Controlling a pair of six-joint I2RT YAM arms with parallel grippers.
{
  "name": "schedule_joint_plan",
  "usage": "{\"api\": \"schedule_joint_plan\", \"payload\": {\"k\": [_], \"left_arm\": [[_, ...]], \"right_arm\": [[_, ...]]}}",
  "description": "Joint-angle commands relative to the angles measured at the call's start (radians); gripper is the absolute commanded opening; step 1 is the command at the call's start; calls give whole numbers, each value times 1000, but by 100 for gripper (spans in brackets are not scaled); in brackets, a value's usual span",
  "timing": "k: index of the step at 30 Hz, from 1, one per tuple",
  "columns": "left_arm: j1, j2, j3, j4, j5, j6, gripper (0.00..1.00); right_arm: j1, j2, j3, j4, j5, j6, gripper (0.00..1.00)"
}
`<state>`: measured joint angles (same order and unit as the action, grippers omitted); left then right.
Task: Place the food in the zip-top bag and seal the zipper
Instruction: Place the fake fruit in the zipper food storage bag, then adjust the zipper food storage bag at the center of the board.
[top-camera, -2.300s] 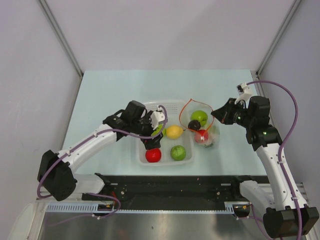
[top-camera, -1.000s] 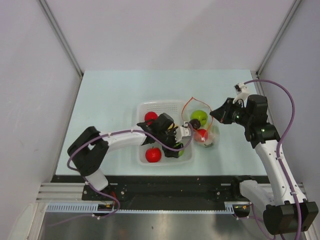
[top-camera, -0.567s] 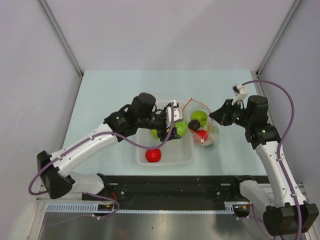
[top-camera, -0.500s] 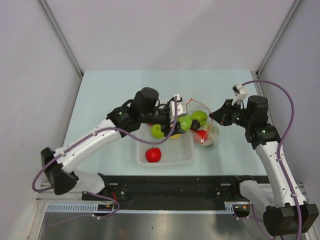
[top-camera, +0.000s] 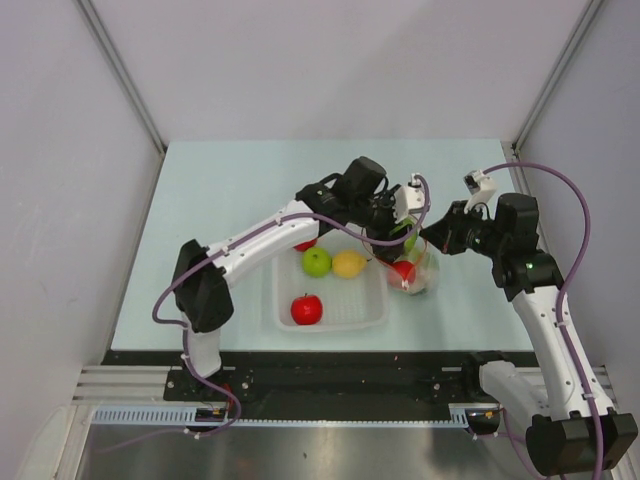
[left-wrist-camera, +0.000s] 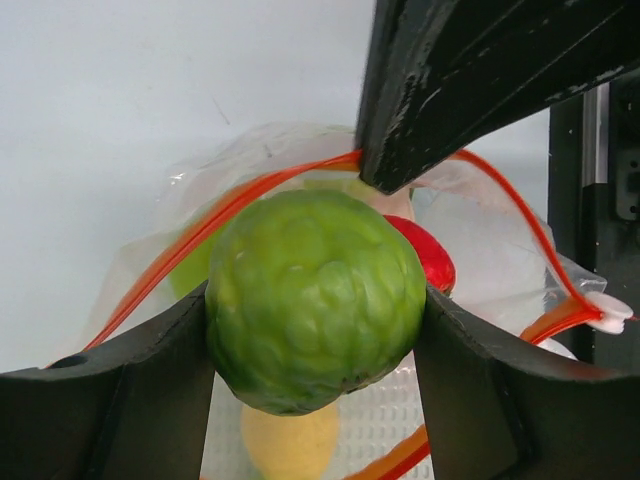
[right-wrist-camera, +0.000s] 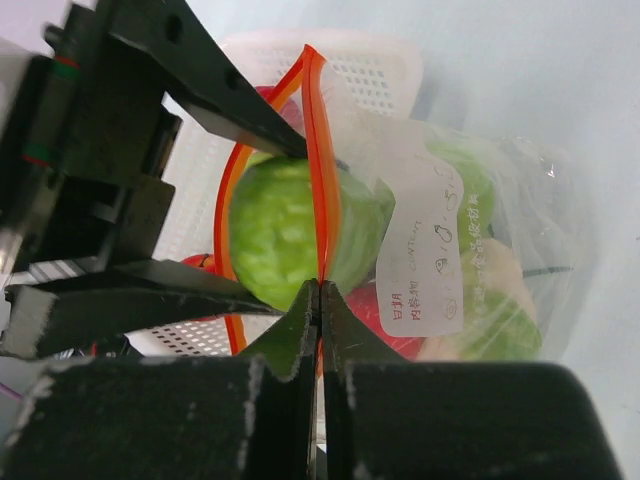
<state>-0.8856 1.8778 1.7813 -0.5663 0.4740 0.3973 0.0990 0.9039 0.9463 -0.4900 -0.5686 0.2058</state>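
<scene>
- Left arm: smooth white link shells, chunky black joint housings.
- Right arm: same white links and black joints, with a small green light on the black forearm housing.
- Left purple cable runs along the left arm; right purple cable hangs in a loose arc off the right arm.
- Right wrist block: small, white, boxy. Left wrist block looks the same.
- Left gripper: matte black, with broad, thick fingers.
- Right gripper: black fingers, wedge-shaped, tapering to thin tips, with chipped paint on one edge.
</scene>
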Motion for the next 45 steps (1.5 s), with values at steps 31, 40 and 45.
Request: {"api": "schedule_joint_plan", "payload": {"k": [31,40,45], "left_arm": [[-98,-146,-221,-87,60,727,36],[-127,-92,-134,14,83,418,0],[-98,-19,-63,52,130,187,0]], "right_arm": [[-84,93,60,71,-284,-272,0],[-132,34,92,-27,-220,-354,73],[-192,-115,92,-302,-116,-532,100]]}}
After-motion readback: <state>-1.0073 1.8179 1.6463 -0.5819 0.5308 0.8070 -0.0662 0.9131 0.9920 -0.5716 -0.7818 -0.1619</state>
